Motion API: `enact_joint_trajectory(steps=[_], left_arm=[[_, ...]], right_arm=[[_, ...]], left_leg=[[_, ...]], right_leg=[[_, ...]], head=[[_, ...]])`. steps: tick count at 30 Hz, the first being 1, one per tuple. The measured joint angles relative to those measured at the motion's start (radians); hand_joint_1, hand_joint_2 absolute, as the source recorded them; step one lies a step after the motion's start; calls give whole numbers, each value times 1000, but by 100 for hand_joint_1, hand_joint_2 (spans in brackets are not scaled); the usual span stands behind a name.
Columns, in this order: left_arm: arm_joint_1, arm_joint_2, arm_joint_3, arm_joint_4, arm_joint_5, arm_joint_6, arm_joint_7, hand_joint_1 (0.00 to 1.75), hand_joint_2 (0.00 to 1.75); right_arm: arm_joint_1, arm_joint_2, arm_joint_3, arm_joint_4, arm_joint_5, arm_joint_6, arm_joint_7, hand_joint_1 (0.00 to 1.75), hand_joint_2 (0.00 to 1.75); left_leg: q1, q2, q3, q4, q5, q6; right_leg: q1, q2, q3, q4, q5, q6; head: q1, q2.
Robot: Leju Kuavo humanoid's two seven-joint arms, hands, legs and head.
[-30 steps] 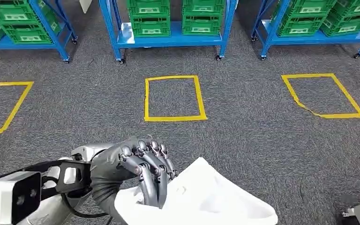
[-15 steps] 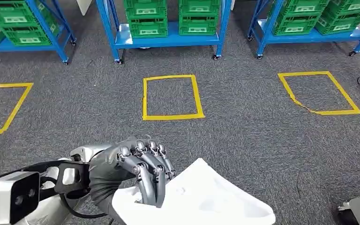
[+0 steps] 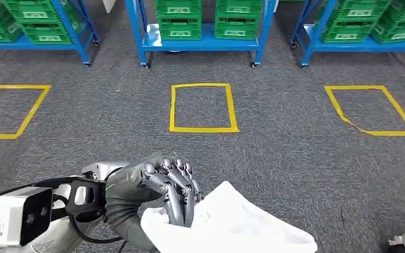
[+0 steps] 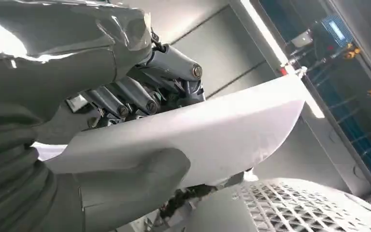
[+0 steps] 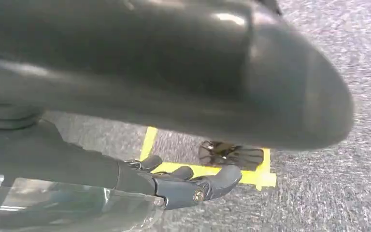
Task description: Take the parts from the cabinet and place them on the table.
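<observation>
The robot's left hand point(image 3: 161, 192) grips a white part point(image 3: 232, 224) low in the near left of the head view, dark fingers point(image 3: 176, 190) hooked over its upper edge. In the left wrist view the thumb point(image 4: 140, 176) presses from the opposite side, so the part point(image 4: 198, 135) is clamped between them, probably to keep the smooth curved shell from slipping during carrying. The part sits close to the body, well apart from the far blue racks point(image 3: 205, 42) with green crates point(image 3: 179, 21). No table is visible; grey carpet point(image 3: 295, 158) with yellow tape squares point(image 3: 203, 108) lies ahead, so placing is not yet done. The right hand point(image 5: 183, 186) hangs over the carpet, fingers loosely curled around nothing.
</observation>
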Motion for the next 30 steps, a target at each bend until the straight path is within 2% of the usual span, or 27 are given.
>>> enact_joint_trajectory(steps=[1, 3, 4, 5, 6, 8, 9, 10, 11, 12, 13, 14, 15, 18, 19, 20, 21, 22, 24, 25, 26, 27, 28, 29, 30], left_arm=[[-1, 0, 0, 0, 5, -14, -11, 173, 175], [-1, 0, 3, -1, 16, -39, -28, 173, 175], [0, 0, 5, -3, 14, -43, -29, 173, 175], [-2, 0, 8, -6, 14, -46, -29, 173, 175], [-4, 0, 10, -10, 14, -51, -29, 173, 175], [-3, -1, 11, -10, 12, -56, -27, 173, 175], [-3, 0, 11, -10, 12, -57, -25, 173, 175], [-3, 0, 11, -10, 13, -57, -21, 173, 175], [-3, 0, 11, -10, 13, -57, -18, 173, 175], [-4, 0, 11, -10, 14, -57, -14, 173, 175], [-6, -1, 11, -11, 16, -56, -11, 173, 175], [-9, -2, 11, -13, 19, -54, -8, 173, 175], [-13, -4, 10, -15, 23, -50, -7, 173, 175], [-13, -7, 12, -16, 24, -40, 0, 173, 175], [-13, -9, 14, -18, 27, -41, 1, 173, 175], [-14, -10, 17, -21, 36, -48, 3, 173, 175], [-18, -12, 18, -22, 50, -52, 7, 173, 175], [-18, -16, 18, -21, 63, -60, 14, 173, 175], [-16, -16, 15, -21, 74, -72, 22, 173, 175], [-14, -16, 15, -21, 76, -75, 24, 173, 175], [-14, -16, 15, -21, 78, -78, 25, 173, 175], [-14, -16, 15, -21, 81, -80, 26, 173, 175], [-14, -16, 16, -21, 82, -80, 26, 173, 175], [-15, -16, 16, -21, 82, -80, 27, 173, 175], [-14, -16, 16, -21, 82, -80, 29, 173, 175]], right_arm=[[4, -3, 9, 0, 45, -5, -33, 0, 0], [2, -19, 31, 11, 158, -16, -128, 0, 0], [-4, -25, 32, 22, 194, -22, -164, 0, 0], [-10, -33, 32, 29, 226, -28, -193, 0, 0], [-14, -43, 32, 43, 273, -38, -234, 0, 0], [-22, -57, 32, 73, 328, -50, -282, 0, 0], [-27, -66, 32, 91, 352, -58, -302, 0, 0], [-33, -76, 32, 116, 374, -67, -325, 0, 0], [-41, -83, 32, 133, 387, -73, -335, 0, 0], [-49, -90, 32, 151, 398, -78, -344, 0, 0], [-55, -95, 32, 165, 408, -82, -352, 0, 0], [-60, -100, 32, 179, 422, -88, -360, 0, 0], [-63, -103, 31, 194, 435, -92, -369, 0, 0], [-73, -117, 26, 231, 480, -99, -396, 0, 0], [-80, -123, 26, 238, 493, -105, -407, 0, 0], [-87, -130, 25, 254, 510, -113, -422, 0, 0], [-94, -139, 21, 269, 523, -119, -435, 0, 0], [-97, -150, 13, 290, 543, -131, -449, 0, 0], [-101, -166, 4, 319, 567, -140, -465, 0, 0], [-103, -169, 3, 333, 571, -143, -475, 0, 0], [-106, -175, 1, 347, 578, -144, -480, 0, 0], [-112, -180, -2, 357, 585, -146, -487, 0, 0], [-116, -185, -4, 367, 591, -149, -492, 0, 0], [-122, -190, -8, 377, 599, -154, -495, 0, 0], [-127, -194, -13, 392, 606, -161, -498, 0, 0]], left_leg=[[1, -4, -4, -1, 4, -6], [8, -13, -9, -1, 10, -17], [11, -11, -11, 4, 4, -19], [8, 20, -27, 34, -20, -24], [9, 39, -53, 97, -59, -27], [11, 50, -124, 253, -128, -32], [11, 51, -150, 311, -145, -32], [11, 52, -152, 320, -137, -31], [11, 52, -131, 281, -110, -28], [9, 58, -88, 202, -70, -22], [5, 76, -37, 111, -32, -14], [-3, 119, 6, 29, -14, -1], [-16, 140, 12, 6, -27, 3], [-19, 104, 3, 6, -19, 12], [-14, 92, 7, -6, -10, 20], [-8, 84, 15, -15, -2, 23], [-5, 77, 13, -16, 2, 30], [-5, 66, 9, -16, 4, 33], [-6, 40, 4, -15, 8, 34], [-6, 27, 3, -15, 9, 33], [-5, 14, 3, -14, 9, 32], [-4, 1, 4, -13, 10, 30], [-3, -11, 4, -10, 10, 28], [-2, -22, 3, -5, 8, 24], [-5, -31, -2, 1, 6, 17]], right_leg=[[3, -4, -4, 3, 2, -3], [8, -15, -6, 4, 7, -16], [-1, -23, -6, 1, 11, -23], [1, -29, -5, 1, 11, -29], [3, -37, -5, 1, 11, -36], [8, -54, -8, 1, 10, -37], [11, -65, -9, 1, 10, -37], [13, -75, -9, 1, 10, -37], [15, -84, -8, 1, 10, -37], [17, -92, -6, 1, 10, -37], [19, -99, -4, 1, 9, -37], [20, -107, -2, 1, 9, -37], [31, -117, -6, 4, 8, -35], [29, -151, -7, 0, 10, -28], [32, -159, -3, -1, 8, -21], [25, -120, -13, 14, -5, -19], [22, -82, -36, 65, -36, -24], [21, -60, -73, 146, -70, -27], [19, -50, -148, 301, -122, -26], [18, -50, -167, 335, -124, -20], [16, -50, -159, 312, -108, -11], [12, -48, -128, 242, -73, 2], [8, -40, -82, 142, -30, 14], [1, -12, -39, 47, 6, 23], [2, 16, -27, 17, 7, 14]], head=[[-3, 0], [-1, 0], [0, 0], [-2, 0], [-9, 0], [-9, 0], [-10, 0], [-9, 0], [-9, 0], [-9, 0], [-9, 0], [-9, 0], [-8, 0], [-8, 0], [-9, 0], [-7, 0], [-7, 0], [-3, 0], [-3, 0], [-3, 0], [-3, 0], [-3, 0], [-3, 0], [-3, 0], [-3, 0]])
